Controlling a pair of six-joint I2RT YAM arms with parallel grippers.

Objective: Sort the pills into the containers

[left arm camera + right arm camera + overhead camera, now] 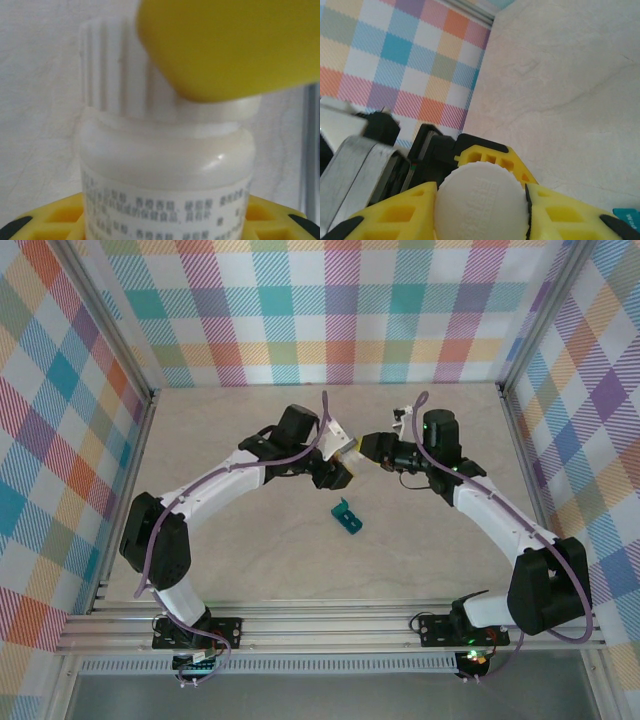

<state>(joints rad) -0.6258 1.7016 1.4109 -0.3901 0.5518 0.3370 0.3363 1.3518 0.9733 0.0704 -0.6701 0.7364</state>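
A white bottle (165, 160) with a printed label is held above the table, with my left gripper (335, 472) shut on its body. Its ribbed white cap (480, 205) sits between the yellow fingers (570, 215) of my right gripper (358, 448), which is shut on it. In the left wrist view one right finger (235, 45) covers part of the cap (115, 75). The teal containers (347, 517) lie on the table below and in front of both grippers, and their corner (627, 217) shows in the right wrist view. The pills are out of view.
The beige tabletop (230, 560) is walled by checkered panels (330, 310) at the back and on both sides. An aluminium rail (330, 625) runs along the near edge, where both arm bases are bolted.
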